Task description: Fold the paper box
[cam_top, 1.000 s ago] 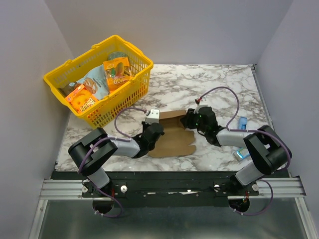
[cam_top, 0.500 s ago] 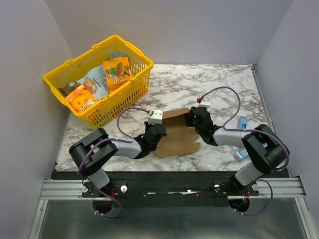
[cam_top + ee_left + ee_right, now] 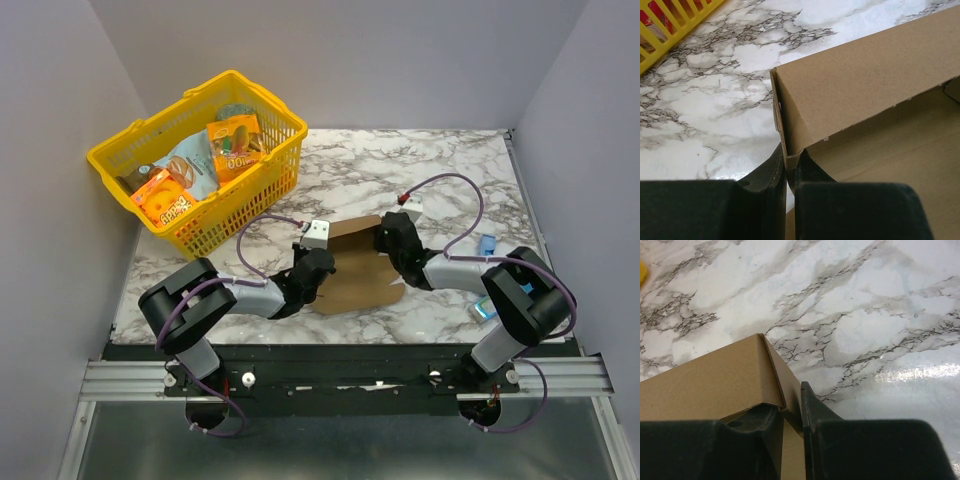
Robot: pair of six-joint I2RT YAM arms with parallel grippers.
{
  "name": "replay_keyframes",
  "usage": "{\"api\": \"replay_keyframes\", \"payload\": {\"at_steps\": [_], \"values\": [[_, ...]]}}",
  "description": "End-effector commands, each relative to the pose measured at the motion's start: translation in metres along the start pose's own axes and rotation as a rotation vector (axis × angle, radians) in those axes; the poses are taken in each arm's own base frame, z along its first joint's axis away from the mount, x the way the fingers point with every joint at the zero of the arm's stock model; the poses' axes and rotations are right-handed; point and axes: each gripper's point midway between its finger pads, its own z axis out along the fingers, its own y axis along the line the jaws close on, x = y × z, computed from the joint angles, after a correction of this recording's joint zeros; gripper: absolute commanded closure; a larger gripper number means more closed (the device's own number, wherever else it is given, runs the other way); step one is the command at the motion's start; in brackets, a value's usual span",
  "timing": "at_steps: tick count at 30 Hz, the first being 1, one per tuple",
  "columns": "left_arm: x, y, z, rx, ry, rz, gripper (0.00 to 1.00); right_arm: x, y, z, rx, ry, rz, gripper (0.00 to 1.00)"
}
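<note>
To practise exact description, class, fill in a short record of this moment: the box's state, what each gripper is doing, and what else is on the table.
paper box: brown cardboard, partly folded, far wall raised, base on the marble table
left gripper: pinching the box's wall at its left corner
right gripper: pinching the wall at its right corner
basket: yellow, far left, holds snack packs
blue packet: right of the box, apart from it

Matt brown cardboard paper box (image 3: 358,272)
</note>
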Motion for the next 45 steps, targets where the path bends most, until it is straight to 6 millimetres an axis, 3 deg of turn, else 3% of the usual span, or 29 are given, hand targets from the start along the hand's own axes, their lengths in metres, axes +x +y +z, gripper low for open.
{"api": "replay_keyframes", "payload": {"at_steps": [1,4,8,31,34,37,41,45], "values": [[0.014,0.006,-0.006,-0.019,0.041,0.053,0.89,0.013,-0.077,0.004,0.328,-0.008,-0.035,0.80],[0.013,0.006,-0.007,-0.020,0.039,0.050,0.89,0.014,-0.078,0.005,0.339,-0.006,-0.034,0.80],[0.011,0.007,-0.008,-0.019,0.035,0.051,0.89,0.013,-0.077,0.007,0.346,-0.015,-0.051,0.88],[0.000,0.013,-0.018,-0.020,0.014,0.032,0.89,0.014,-0.076,0.009,0.400,-0.044,-0.108,0.88],[-0.001,0.009,-0.018,-0.001,0.015,0.032,0.89,0.016,-0.074,0.006,0.370,-0.043,-0.093,0.85],[0.000,0.005,-0.016,0.003,0.026,0.037,0.89,0.009,-0.059,0.005,0.281,-0.058,-0.068,0.77],[0.004,0.015,-0.014,-0.064,0.057,0.084,0.89,0.008,-0.052,0.000,0.236,-0.041,-0.060,0.61],[0.002,0.015,-0.009,-0.080,0.094,0.112,0.89,0.007,-0.047,-0.006,0.197,-0.026,-0.048,0.56]]}}
